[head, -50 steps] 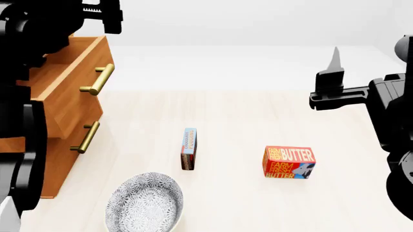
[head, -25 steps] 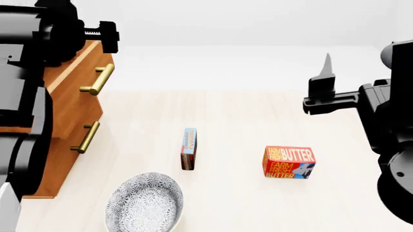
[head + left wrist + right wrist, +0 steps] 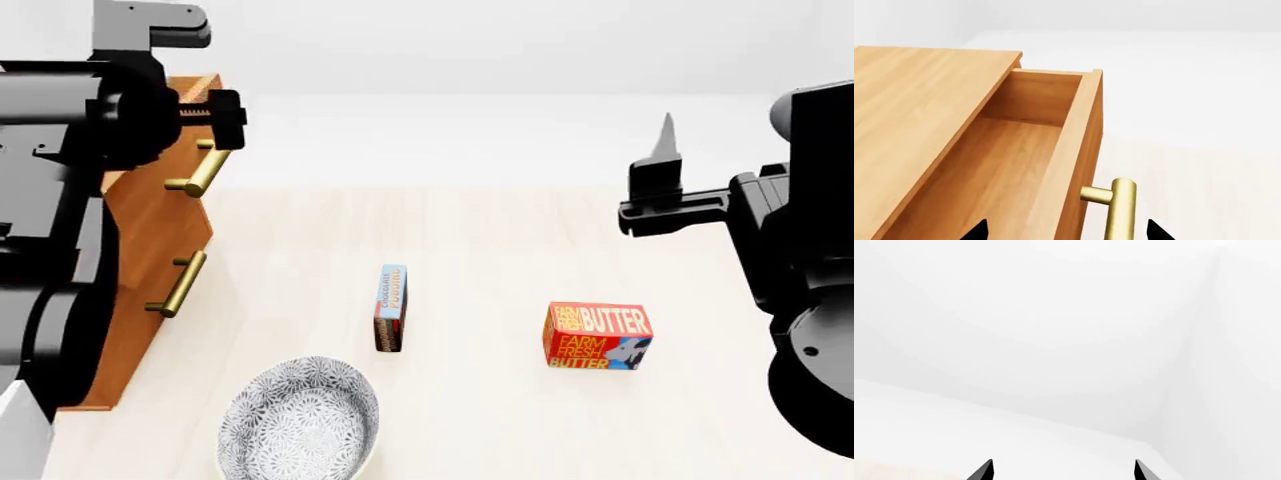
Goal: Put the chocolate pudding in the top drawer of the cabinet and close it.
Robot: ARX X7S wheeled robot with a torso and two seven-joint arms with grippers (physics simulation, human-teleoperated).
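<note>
The left tool (image 3: pixel 1064 232) hangs spread over the pulled-out top drawer (image 3: pixel 1014 165), its two black tips showing on either side of the drawer's front board and brass handle (image 3: pixel 1121 210), gripping nothing. In the head view the left arm (image 3: pixel 80 120) covers most of the cabinet (image 3: pixel 154 260) at about 10 o'clock, so the open drawer is largely hidden there; only the two brass handles and the orange-brown front show.

The right tool (image 3: pixel 1063 470) is spread too and empty, its tips framing only white wall; in the head view one dark finger (image 3: pixel 661 150) points upward at 2 o'clock, well above the tabletop (image 3: pixel 507 250).

The pudding box (image 3: pixel 391 307) stands on its thin edge near the middle of the tabletop, well apart from the cabinet and from both tools. A butter box (image 3: pixel 597 336) sits at its 3 o'clock, with a clear gap between them. A patterned bowl (image 3: pixel 299 420) lies at its 7 o'clock, near the cabinet's lower corner. Nothing lies between the pudding box and the cabinet.

Against half a second ago, the left arm has shifted further across the cabinet, hiding more of the drawer. The right tool has moved slightly left. The pudding box, the butter box and the bowl have not moved.
</note>
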